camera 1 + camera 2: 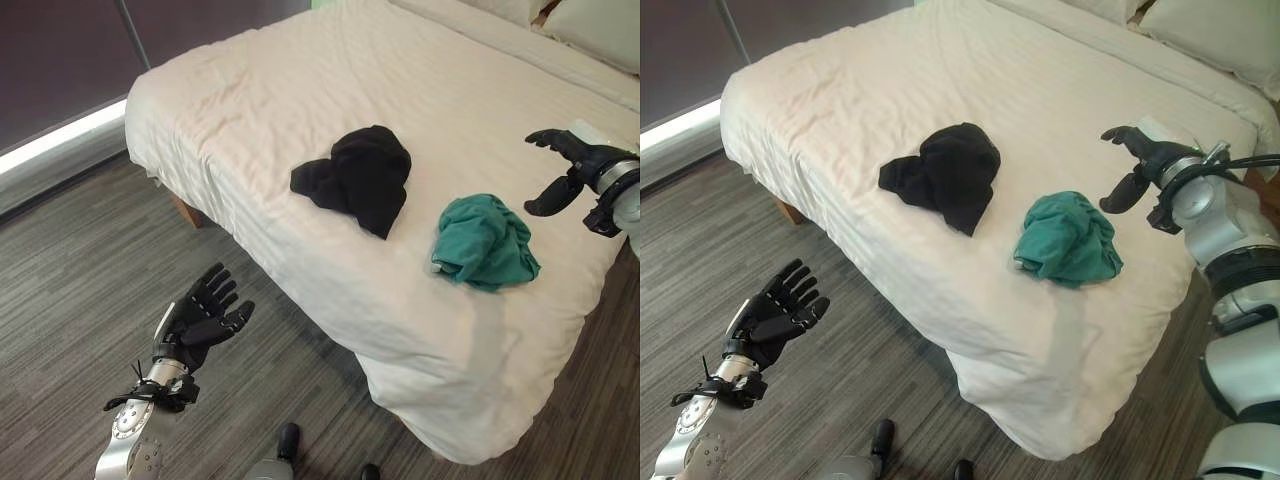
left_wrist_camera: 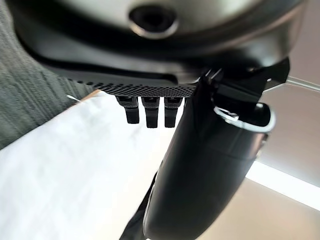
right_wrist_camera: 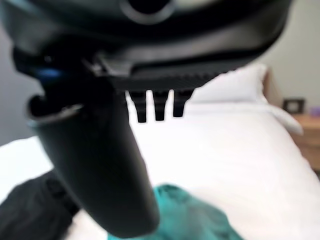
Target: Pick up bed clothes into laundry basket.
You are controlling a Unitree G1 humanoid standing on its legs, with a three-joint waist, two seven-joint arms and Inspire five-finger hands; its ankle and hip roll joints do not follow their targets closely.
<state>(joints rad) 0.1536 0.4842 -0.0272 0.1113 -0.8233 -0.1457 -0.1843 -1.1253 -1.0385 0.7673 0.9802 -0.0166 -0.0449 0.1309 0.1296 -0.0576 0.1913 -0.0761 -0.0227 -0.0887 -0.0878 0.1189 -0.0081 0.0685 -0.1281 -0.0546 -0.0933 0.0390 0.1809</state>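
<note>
The right robot hand (image 1: 1137, 165) hangs above the bed (image 1: 300, 90), near the teal garment (image 1: 1068, 238) and a little beyond it, fingers and thumb spread with nothing between them. The step in hand looks like the reach for that garment. To do it well, the hand should come down over the thickest part of the heap, press slightly into it, and close round a fold, not the flat edge, so that the whole piece lifts in one go and no tail drags on the sheet.

The left robot hand (image 1: 203, 314) is held over the floor (image 1: 70, 270) beside the bed, palm sideways, fingers straight and fanned, empty. No laundry basket can be made out.

Both pieces of clothing lie on the bed, apart from each other. The teal one is a soft, rumpled bundle of thin cloth with many creases, near the corner of the mattress. The black garment (image 1: 358, 178) is a limp, matte heap with one corner trailing toward the bed's edge. The bed cover is pale cream, faintly striped and lightly wrinkled; it may catch in the fingers if they dig deep. The floor is grey, streaked carpet.
</note>
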